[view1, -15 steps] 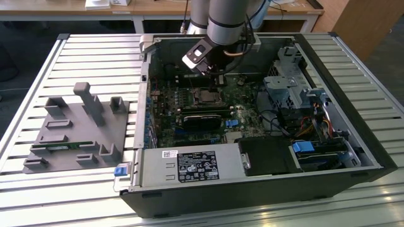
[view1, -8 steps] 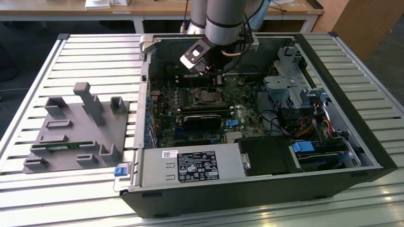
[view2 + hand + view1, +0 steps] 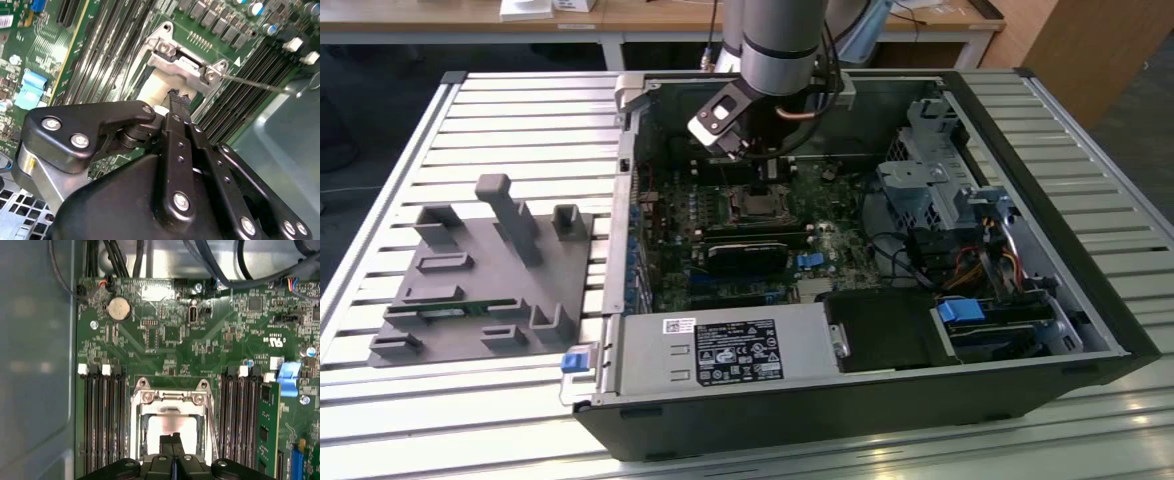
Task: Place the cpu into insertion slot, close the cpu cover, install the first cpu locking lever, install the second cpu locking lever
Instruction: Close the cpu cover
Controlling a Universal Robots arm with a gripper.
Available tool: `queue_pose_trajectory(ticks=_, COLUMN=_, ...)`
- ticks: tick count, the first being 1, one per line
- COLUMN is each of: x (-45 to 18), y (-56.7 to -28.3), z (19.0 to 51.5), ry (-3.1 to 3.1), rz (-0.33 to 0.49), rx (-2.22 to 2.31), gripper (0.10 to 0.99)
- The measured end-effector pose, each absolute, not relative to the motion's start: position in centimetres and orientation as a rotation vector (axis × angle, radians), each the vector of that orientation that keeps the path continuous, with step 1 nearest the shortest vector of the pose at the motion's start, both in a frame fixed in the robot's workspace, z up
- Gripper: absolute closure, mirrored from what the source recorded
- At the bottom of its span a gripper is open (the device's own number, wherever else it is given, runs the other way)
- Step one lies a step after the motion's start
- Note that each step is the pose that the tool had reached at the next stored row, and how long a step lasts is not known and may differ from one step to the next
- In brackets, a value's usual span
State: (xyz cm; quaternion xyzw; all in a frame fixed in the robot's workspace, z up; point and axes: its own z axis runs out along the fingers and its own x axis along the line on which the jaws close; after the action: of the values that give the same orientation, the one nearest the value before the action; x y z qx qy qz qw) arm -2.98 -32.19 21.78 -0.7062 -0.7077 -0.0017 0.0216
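Gripper fingers were pressed tight together, holding nothing; tips sat right over the cpu, contact unclear; cpu lay in the insertion slot, framed by the cpu cover; a thin lever stuck out beside the socket.

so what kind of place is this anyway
Probably a robotics lab or workshop: a robot arm reaches into an open computer case on a slatted metal bench, a grey parts fixture lies beside it, with wooden desks behind.

Robotics lab: slatted metal bench, opened computer case, grey parts jig, wooden desks behind.
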Motion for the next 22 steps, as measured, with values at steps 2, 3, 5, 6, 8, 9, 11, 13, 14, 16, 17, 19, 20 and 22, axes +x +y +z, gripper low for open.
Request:
queue_pose_trajectory(ticks=2, x=-3.3, y=-32.2, z=21.8, ry=-2.193, rz=-0.005, rx=-2.189, gripper=0.969)
queue_pose_trajectory(ticks=3, x=-3.4, y=-32.2, z=21.7, ry=-2.193, rz=-0.005, rx=-2.189, gripper=0.969)
queue_pose_trajectory(ticks=5, x=-3.6, y=-32.2, z=21.6, ry=-2.193, rz=-0.005, rx=-2.189, gripper=0.969)
queue_pose_trajectory(ticks=6, x=-3.6, y=-32.2, z=21.5, ry=-2.193, rz=-0.005, rx=-2.189, gripper=0.969)
queue_pose_trajectory(ticks=8, x=-3.6, y=-32.2, z=21.2, ry=-2.193, rz=-0.006, rx=-2.189, gripper=0.969)
queue_pose_trajectory(ticks=9, x=-3.7, y=-32.2, z=21.2, ry=-2.193, rz=-0.005, rx=-2.189, gripper=0.969)
queue_pose_trajectory(ticks=11, x=-3.8, y=-32.2, z=21.1, ry=-2.193, rz=-0.005, rx=-2.189, gripper=0.969)
queue_pose_trajectory(ticks=13, x=-3.9, y=-32.2, z=21.1, ry=-2.193, rz=-0.005, rx=-2.189, gripper=0.969)
queue_pose_trajectory(ticks=14, x=-3.9, y=-32.2, z=21.0, ry=-2.193, rz=-0.005, rx=-2.189, gripper=0.969)
queue_pose_trajectory(ticks=16, x=-4.0, y=-32.2, z=21.0, ry=-2.193, rz=-0.005, rx=-2.189, gripper=0.969)
queue_pose_trajectory(ticks=17, x=-4.0, y=-32.2, z=20.9, ry=-2.193, rz=-0.005, rx=-2.189, gripper=0.969)
queue_pose_trajectory(ticks=19, x=-4.0, y=-32.2, z=20.9, ry=-2.193, rz=-0.005, rx=-2.188, gripper=0.969)
queue_pose_trajectory(ticks=20, x=-4.0, y=-32.2, z=20.8, ry=-2.193, rz=-0.005, rx=-2.188, gripper=0.969)
queue_pose_trajectory(ticks=22, x=-4.0, y=-32.2, z=20.7, ry=-2.193, rz=-0.005, rx=-2.189, gripper=0.969)
